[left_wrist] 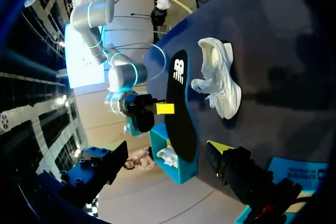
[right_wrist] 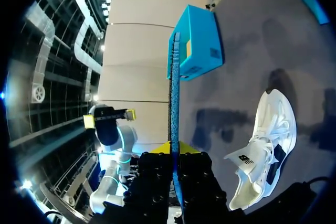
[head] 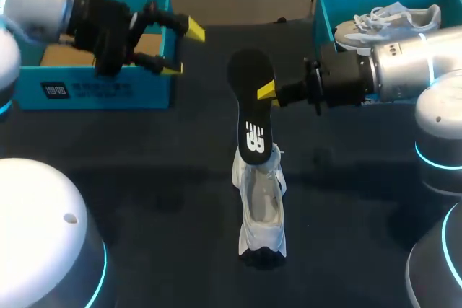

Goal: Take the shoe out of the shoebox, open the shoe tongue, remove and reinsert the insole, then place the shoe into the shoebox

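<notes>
Dark tabletop holds a white shoe, lower middle. Right jaws pinch the black insole at centre; left jaws spread wide, upper left, by a blue shoebox.

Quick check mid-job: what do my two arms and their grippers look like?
The left arm and right arm are rounded silver-white tubes with glowing blue joint rings. The left gripper and right gripper are black, boxy, with bright yellow fingertips.

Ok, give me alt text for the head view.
The right tool grips a black insole over a white shoe on the table. The left tool hangs open by a blue shoebox; a second blue box at right holds another shoe.
</notes>
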Controlling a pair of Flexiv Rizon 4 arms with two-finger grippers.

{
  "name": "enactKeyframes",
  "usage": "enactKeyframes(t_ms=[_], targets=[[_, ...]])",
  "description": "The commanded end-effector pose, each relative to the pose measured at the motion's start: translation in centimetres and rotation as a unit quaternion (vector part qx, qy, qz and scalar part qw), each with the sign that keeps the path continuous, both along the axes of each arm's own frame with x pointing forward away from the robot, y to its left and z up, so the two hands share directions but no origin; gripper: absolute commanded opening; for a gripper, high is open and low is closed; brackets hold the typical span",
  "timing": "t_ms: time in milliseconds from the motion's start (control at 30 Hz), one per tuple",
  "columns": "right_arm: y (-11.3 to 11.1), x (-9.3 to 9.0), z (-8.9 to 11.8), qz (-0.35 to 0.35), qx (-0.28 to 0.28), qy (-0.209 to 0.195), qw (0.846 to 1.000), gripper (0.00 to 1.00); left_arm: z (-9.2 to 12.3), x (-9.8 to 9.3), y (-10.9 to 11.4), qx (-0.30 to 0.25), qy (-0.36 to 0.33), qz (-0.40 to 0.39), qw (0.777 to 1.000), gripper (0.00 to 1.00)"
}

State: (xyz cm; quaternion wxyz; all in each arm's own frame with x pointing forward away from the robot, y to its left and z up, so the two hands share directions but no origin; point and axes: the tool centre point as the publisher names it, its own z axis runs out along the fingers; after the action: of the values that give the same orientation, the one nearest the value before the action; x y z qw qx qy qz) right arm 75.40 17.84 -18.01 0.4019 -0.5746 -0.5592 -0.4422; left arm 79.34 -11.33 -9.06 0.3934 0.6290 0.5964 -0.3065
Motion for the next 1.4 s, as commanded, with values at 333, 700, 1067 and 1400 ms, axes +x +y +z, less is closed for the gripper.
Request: enactKeyframes(t_ms=[333, 700, 1067, 1400], targets=[[0.2, 0.0, -0.1, -0.001, 0.000, 0.000, 1.000, 0.00, 1.0, 3.1, -4.1, 0.226, 0.040, -0.024, 0.973, 1.00], [0.2, 0.0, -0.1, -0.001, 0.000, 0.000, 1.000, 0.00, 1.8, 2.8, -6.7, 0.294, 0.032, -0.027, 0.955, 1.00], [0.2, 0.0, -0.1, -0.001, 0.000, 0.000, 1.000, 0.00, 1.7, 3.2, -8.4, 0.340, 0.028, -0.020, 0.940, 1.00], [0.2, 0.0, -0.1, -0.001, 0.000, 0.000, 1.000, 0.00, 1.6, 3.7, -8.5, 0.345, 0.024, -0.008, 0.938, 1.00]])
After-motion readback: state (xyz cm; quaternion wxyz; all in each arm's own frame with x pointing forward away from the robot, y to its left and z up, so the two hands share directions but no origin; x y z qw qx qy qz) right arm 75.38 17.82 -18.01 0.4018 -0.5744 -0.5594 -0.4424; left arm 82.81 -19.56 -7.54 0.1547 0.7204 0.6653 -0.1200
